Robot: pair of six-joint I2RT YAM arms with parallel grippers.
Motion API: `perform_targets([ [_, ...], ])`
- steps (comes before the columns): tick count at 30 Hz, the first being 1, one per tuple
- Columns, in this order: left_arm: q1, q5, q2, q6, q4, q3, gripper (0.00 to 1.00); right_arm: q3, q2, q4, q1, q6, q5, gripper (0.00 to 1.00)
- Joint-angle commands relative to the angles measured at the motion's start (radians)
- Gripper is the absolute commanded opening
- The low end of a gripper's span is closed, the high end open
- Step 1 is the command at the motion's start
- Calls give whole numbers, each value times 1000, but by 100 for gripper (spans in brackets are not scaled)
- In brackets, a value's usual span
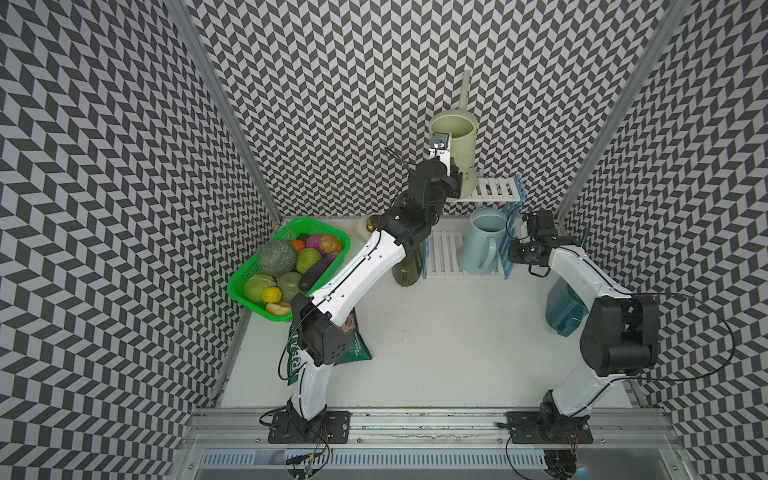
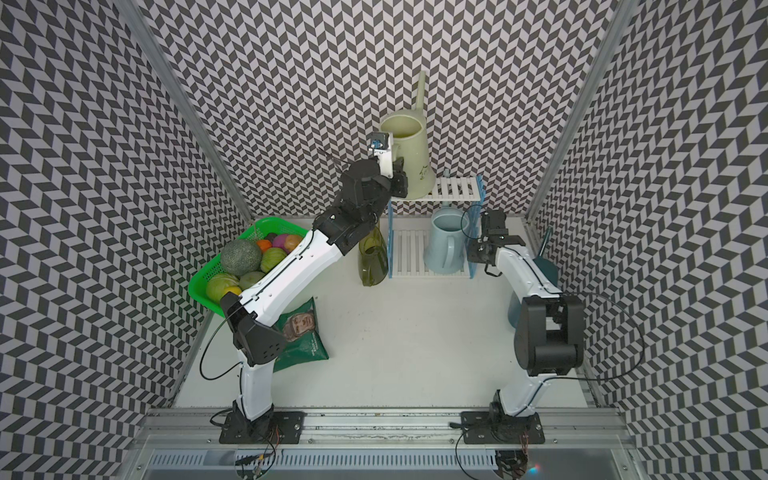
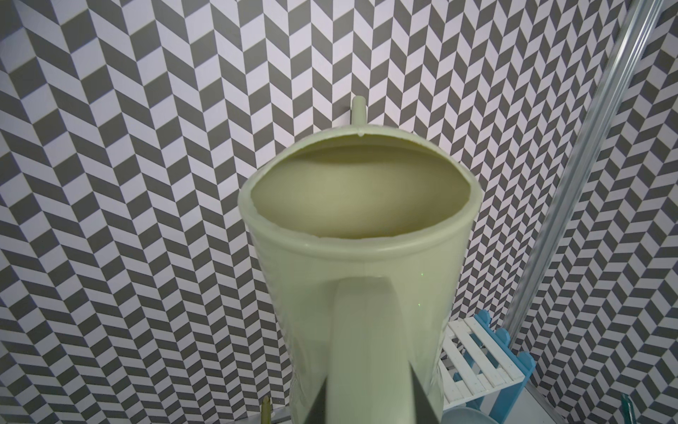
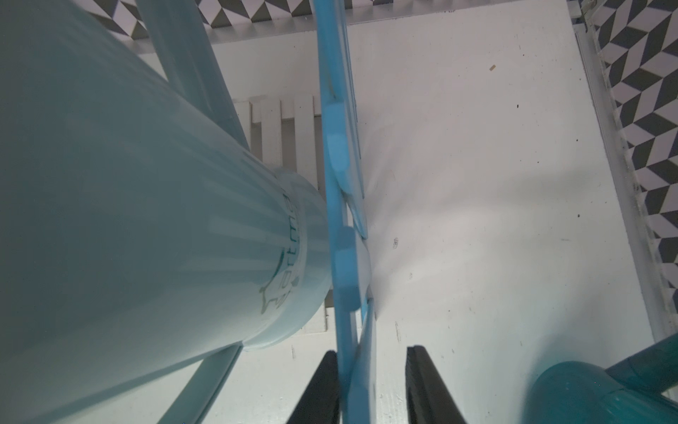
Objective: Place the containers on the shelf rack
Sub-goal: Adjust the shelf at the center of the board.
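Observation:
My left gripper (image 1: 457, 183) (image 3: 370, 411) is shut on the handle of the cream container (image 1: 455, 137) (image 3: 359, 257). That container stands upright with its base at the left end of the shelf rack's top shelf (image 1: 496, 189) (image 3: 473, 363). A pale blue container (image 1: 482, 245) (image 4: 128, 220) stands on the lower shelf. My right gripper (image 1: 515, 245) (image 4: 371, 367) straddles the rack's blue side panel (image 4: 341, 220): one finger touches it, the other stands apart. An olive-green container (image 1: 409, 266) stands left of the rack, and a teal container (image 1: 563, 307) (image 4: 587, 396) stands at the right wall.
A green basket (image 1: 320, 226) full of toy fruit and vegetables sits at the left wall. A small cream dish (image 1: 368, 226) is behind it. A green snack bag (image 1: 353, 340) lies under the left arm. Patterned walls close in on three sides.

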Motion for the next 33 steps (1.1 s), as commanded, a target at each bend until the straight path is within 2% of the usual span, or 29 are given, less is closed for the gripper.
perform_targets([
  [1, -15, -17, -5, -6, 75, 43, 0, 7, -18, 51, 19, 11, 10, 24],
  [12, -24, -24, -7, -18, 59, 19, 0, -100, -126, 86, 69, 48, 47, 5],
  [33, -57, -32, 22, -14, 18, 19, 0, -275, -290, 122, 109, 79, 76, 2],
])
